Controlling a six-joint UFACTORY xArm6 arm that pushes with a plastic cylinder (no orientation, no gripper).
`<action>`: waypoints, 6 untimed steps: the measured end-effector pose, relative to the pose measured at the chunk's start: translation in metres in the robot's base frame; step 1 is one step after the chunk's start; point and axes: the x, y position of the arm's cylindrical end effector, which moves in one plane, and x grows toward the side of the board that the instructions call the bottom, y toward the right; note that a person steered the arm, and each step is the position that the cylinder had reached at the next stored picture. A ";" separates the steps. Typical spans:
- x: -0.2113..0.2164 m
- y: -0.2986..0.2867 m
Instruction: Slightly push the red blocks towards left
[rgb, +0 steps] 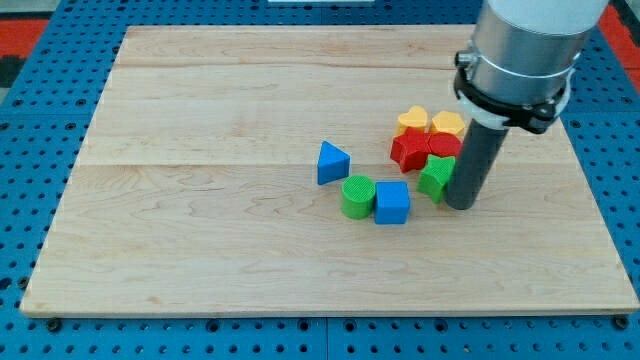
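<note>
Two red blocks sit side by side right of the board's centre: a star-like red block and a red block whose shape I cannot make out. My tip rests on the board just below and right of them, touching the right side of a green block. The rod rises from the tip and hides part of the right red block. Two yellow blocks, a heart-like one and a hexagonal one, touch the red blocks from above.
A blue triangular block lies left of the red blocks. A green cylinder and a blue cube sit together below them. The wooden board lies on a blue pegboard.
</note>
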 end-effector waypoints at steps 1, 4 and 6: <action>-0.006 -0.024; -0.015 0.056; -0.052 0.039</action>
